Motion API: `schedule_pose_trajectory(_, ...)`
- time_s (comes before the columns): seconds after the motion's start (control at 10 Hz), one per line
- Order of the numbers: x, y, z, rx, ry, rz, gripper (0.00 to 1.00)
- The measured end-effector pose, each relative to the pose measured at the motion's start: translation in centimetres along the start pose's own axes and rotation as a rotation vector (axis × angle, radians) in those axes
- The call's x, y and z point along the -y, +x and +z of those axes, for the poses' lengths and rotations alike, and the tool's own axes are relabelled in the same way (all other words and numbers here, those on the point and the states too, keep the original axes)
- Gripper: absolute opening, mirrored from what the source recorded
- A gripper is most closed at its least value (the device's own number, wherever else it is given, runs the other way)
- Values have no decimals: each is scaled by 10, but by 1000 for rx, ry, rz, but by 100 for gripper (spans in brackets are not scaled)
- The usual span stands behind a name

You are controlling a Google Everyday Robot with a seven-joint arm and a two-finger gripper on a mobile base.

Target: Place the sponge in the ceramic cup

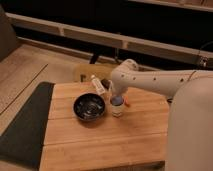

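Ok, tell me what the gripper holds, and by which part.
Cannot be told: the gripper hangs just over the ceramic cup, and the sponge cannot be made out; any hold is hidden.

The ceramic cup [117, 110], a short cream-white cylinder, stands upright on the wooden tabletop [100, 136], directly beneath the jaws, which hang close over its mouth. The sponge [117, 101] cannot be made out at the rim or just under the jaws. Whether they touch it cannot be told.
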Motion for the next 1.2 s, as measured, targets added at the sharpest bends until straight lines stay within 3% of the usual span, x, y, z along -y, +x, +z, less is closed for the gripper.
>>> schedule_pose_trajectory(0.8,0,0,0,0,-1,0,42)
schedule_pose_trajectory(1.0,0,0,0,0,-1,0,35)
schedule_pose_trajectory(1.2,0,0,0,0,-1,0,41)
